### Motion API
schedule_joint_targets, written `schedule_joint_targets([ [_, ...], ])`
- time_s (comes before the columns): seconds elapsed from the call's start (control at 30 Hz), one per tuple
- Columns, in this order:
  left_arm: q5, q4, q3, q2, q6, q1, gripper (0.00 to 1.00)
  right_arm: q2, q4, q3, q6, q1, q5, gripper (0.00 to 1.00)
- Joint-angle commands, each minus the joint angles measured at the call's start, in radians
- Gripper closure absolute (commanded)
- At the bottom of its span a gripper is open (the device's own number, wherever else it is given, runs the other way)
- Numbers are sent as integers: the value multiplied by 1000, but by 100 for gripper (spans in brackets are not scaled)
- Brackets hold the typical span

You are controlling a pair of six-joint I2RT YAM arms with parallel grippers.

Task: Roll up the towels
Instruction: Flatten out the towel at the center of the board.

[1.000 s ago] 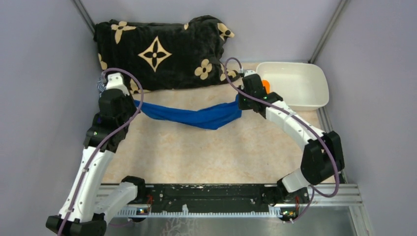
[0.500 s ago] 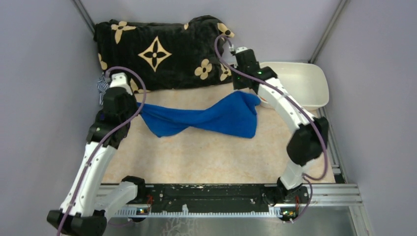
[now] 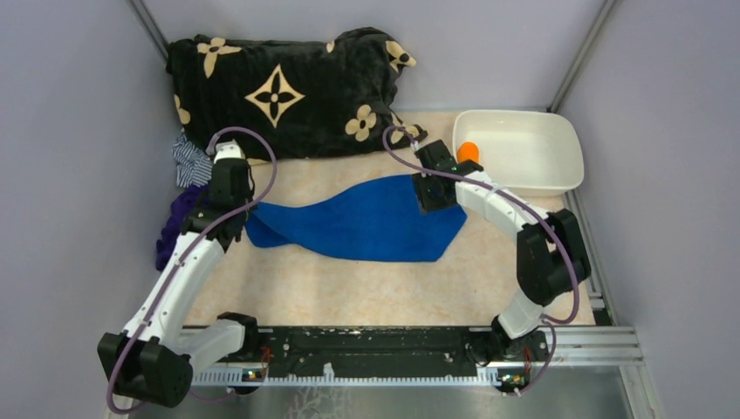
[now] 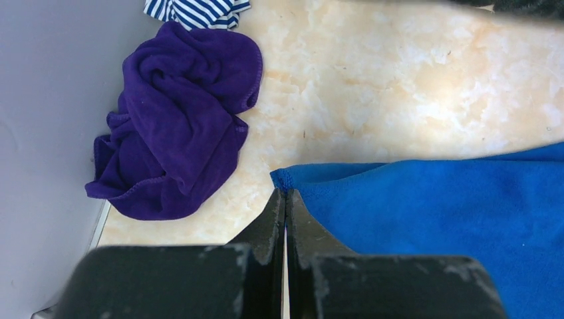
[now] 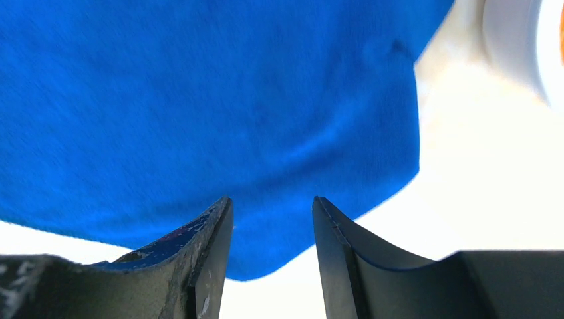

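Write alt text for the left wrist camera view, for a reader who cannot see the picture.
The left gripper, shut, pinches the corner of a blue towel that lies on a marbled beige table. To the left, a crumpled purple towel lies against the grey wall, with a striped cloth just beyond it at the top edge.

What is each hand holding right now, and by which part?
The left hand pinches the blue towel by its left corner; the right hand is open above it, holding nothing.
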Motion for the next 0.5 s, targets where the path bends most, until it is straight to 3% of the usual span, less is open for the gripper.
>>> schedule_joint_targets([
  [0.0, -33, 49, -26, -21, 14, 10, 100, -131, 40, -127, 107, -17, 29, 52],
  [0.2, 4, 58, -29, -5, 13, 27, 100, -192, 79, -293, 207, -63, 8, 51],
  [0.47, 36, 63, -35, -9, 10, 51, 100, -148, 197, -399, 260, -65, -46, 55],
])
